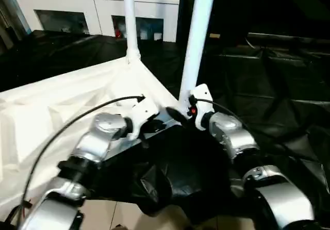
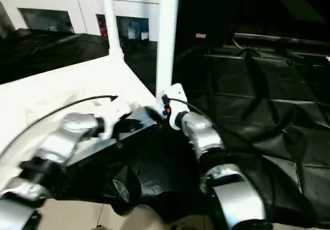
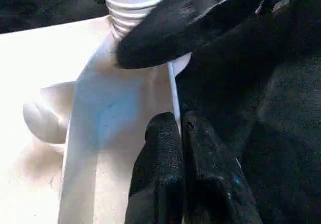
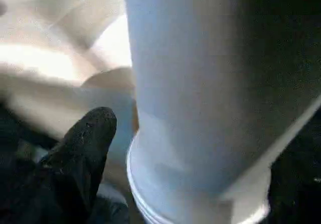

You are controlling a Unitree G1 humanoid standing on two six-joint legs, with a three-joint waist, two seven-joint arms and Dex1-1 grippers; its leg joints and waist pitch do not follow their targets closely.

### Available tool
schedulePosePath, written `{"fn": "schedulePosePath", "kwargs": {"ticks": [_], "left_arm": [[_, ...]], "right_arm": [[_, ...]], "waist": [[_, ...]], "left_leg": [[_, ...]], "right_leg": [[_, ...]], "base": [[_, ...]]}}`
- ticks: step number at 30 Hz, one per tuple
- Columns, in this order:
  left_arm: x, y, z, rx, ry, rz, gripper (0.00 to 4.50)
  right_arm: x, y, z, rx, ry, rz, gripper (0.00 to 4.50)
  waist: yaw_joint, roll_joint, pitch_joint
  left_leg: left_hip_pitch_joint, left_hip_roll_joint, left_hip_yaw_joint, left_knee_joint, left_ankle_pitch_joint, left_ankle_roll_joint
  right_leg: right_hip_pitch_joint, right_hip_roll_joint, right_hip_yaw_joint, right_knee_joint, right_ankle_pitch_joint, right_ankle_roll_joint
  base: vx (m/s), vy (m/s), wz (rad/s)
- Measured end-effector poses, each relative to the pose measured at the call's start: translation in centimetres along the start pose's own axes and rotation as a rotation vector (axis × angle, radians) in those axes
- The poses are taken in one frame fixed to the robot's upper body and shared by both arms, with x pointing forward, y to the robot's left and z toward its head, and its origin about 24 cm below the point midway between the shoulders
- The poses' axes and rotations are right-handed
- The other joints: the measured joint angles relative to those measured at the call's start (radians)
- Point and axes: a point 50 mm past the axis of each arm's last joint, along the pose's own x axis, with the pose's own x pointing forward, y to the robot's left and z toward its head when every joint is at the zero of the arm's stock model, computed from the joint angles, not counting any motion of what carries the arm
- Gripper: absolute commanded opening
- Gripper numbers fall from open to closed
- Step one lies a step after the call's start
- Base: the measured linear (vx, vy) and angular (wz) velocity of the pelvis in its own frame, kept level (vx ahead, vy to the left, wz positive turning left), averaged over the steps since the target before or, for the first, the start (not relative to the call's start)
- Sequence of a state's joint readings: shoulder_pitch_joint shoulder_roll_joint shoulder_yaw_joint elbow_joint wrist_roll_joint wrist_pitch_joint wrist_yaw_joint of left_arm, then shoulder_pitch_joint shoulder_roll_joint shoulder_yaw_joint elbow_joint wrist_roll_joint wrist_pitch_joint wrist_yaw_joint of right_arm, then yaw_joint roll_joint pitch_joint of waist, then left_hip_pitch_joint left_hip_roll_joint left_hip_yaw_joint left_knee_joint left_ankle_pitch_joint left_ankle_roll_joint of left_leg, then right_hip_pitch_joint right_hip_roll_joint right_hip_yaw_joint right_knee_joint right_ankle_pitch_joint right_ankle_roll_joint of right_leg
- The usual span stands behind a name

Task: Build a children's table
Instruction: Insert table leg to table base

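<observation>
- Left wrist view first: my left pincer (image 3: 180, 128) has both black fingers pressed together, clenched on the thin edge of the tabletop (image 1: 62, 111) at its near corner.
- Just past those fingertips, a black finger of my right pincer (image 1: 178, 115) crosses over the threaded end of a leg.
- My right pincer is up against the near leg (image 1: 196, 39) at its base; one black finger (image 4: 83, 148) sits beside the tube, but honestly I can't tell if it's clamped or loose.
- That leg stands upright at the corner socket right by both pincers.
- Farther out from my pincers, a second leg (image 1: 130, 18) stands in the far corner socket.
- Tabletop lies ribbed side up on black sheeting (image 1: 268, 85).
- Well beyond it sits a white cabinet (image 1: 87, 8) with glass doors.
</observation>
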State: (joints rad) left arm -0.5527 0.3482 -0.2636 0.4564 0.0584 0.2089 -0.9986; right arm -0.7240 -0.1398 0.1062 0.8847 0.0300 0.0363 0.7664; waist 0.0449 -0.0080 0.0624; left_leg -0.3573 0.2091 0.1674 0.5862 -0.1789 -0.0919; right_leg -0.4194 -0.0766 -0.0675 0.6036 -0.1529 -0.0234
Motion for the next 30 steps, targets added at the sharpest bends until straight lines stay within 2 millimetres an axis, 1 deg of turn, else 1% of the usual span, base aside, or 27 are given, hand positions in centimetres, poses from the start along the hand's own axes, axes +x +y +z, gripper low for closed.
{"fn": "schedulePosePath", "kwargs": {"ticks": [2, 3, 5, 7, 10, 11, 13, 17, 22, 27, 28, 30], "left_arm": [[-0.6, -0.2, -0.2, 0.022, 0.003, -0.054, 0.00], [-0.8, -0.3, -0.3, 0.027, 0.003, -0.078, 0.00], [-1.5, -0.7, -0.7, 0.034, 0.005, -0.151, 0.00], [-1.9, -1.0, -0.8, 0.043, 0.006, -0.203, 0.00], [-2.5, -1.5, -1.1, 0.075, 0.030, -0.293, 0.00], [-2.6, -1.7, -1.1, 0.085, 0.037, -0.320, 0.00], [-2.8, -1.9, -1.1, 0.091, 0.044, -0.351, 0.00], [-2.6, -2.2, -1.0, 0.097, 0.035, -0.381, 0.00], [-2.1, -2.5, -0.8, 0.102, 0.017, -0.389, 0.00], [-2.0, -2.5, -0.8, 0.104, 0.019, -0.388, 0.00], [-2.0, -2.5, -0.8, 0.105, 0.018, -0.388, 0.00], [-2.0, -2.5, -0.8, 0.106, 0.017, -0.388, 0.00]], "right_arm": [[-1.2, -0.2, 0.0, -0.051, 0.015, 0.097, 4.08], [-1.4, -0.1, 0.1, -0.064, 0.016, 0.144, 4.08], [-2.7, 0.1, 0.3, -0.101, 0.024, 0.275, 4.08], [-3.5, 0.2, 0.6, -0.110, 0.031, 0.358, 4.08], [-4.4, 0.8, 1.1, -0.131, 0.037, 0.481, 4.08], [-4.7, 1.0, 1.0, -0.142, 0.052, 0.523, 4.08], [-4.9, 1.4, 0.8, -0.156, 0.078, 0.577, 4.08], [-5.0, 2.2, 0.2, -0.172, 0.110, 0.635, 4.08], [-4.5, 3.4, -0.3, -0.183, 0.135, 0.682, 4.08], [-4.7, 3.5, -0.6, -0.171, 0.148, 0.682, 4.08], [-4.7, 3.5, -0.6, -0.169, 0.149, 0.682, 3.82], [-4.7, 3.5, -0.7, -0.165, 0.150, 0.679, 3.75]], "waist": [[0.011, 0.000, 0.000], [0.015, 0.000, 0.000], [0.021, 0.000, 0.000], [0.027, 0.001, 0.001], [0.035, 0.002, 0.001], [0.040, 0.002, 0.001], [0.045, 0.002, 0.001], [0.046, 0.001, 0.000], [0.046, 0.001, 0.000], [0.045, 0.001, 0.000], [0.045, 0.001, 0.000], [0.045, 0.001, 0.000]], "left_leg": [[-0.001, 0.000, 0.000, 0.000, 0.000, 0.000], [-0.001, 0.000, 0.000, 0.000, 0.000, 0.000], [0.000, 0.000, 0.001, 0.000, 0.000, 0.001], [-0.001, 0.000, 0.001, 0.001, 0.000, 0.001], [0.001, 0.001, 0.001, 0.001, 0.000, 0.001], [0.001, 0.001, 0.001, 0.001, 0.000, 0.001], [0.002, 0.001, 0.001, 0.001, 0.000, 0.001], [0.002, 0.000, 0.002, 0.002, 0.000, 0.001], [0.000, 0.000, 0.001, 0.001, 0.000, 0.001], [0.001, 0.000, 0.001, 0.001, 0.000, 0.001], [0.001, 0.000, 0.001, 0.001, 0.000, 0.001], [0.001, 0.000, 0.001, 0.002, 0.000, 0.001]], "right_leg": [[0.000, 0.000, 0.000, -0.001, 0.000, 0.000], [0.000, 0.000, 0.000, -0.001, 0.000, 0.000], [0.001, 0.000, 0.000, -0.002, 0.000, 0.000], [0.001, 0.000, 0.000, -0.001, 0.000, 0.000], [0.003, 0.000, 0.001, -0.001, 0.000, 0.000], [0.003, 0.000, 0.001, -0.001, 0.000, 0.000], [0.003, 0.000, 0.001, -0.001, 0.000, 0.000], [0.004, 0.000, 0.002, -0.001, -0.001, 0.001], [0.003, 0.000, 0.002, -0.001, -0.001, 0.002], [0.004, 0.000, 0.002, -0.001, -0.002, 0.003], [0.004, 0.000, 0.002, -0.001, -0.002, 0.004], [0.004, 0.000, 0.002, -0.001, -0.002, 0.003]], "base": [[0.000, 0.000, 0.00], [0.000, 0.000, 0.00], [0.000, 0.000, 0.00], [0.000, 0.000, 0.00], [0.000, 0.000, 0.00], [0.000, 0.000, 0.00], [0.000, 0.000, 0.00], [0.000, 0.000, 0.00], [0.000, 0.000, 0.00], [0.000, 0.000, 0.00], [0.000, 0.000, 0.00], [0.000, 0.000, 0.00]]}}
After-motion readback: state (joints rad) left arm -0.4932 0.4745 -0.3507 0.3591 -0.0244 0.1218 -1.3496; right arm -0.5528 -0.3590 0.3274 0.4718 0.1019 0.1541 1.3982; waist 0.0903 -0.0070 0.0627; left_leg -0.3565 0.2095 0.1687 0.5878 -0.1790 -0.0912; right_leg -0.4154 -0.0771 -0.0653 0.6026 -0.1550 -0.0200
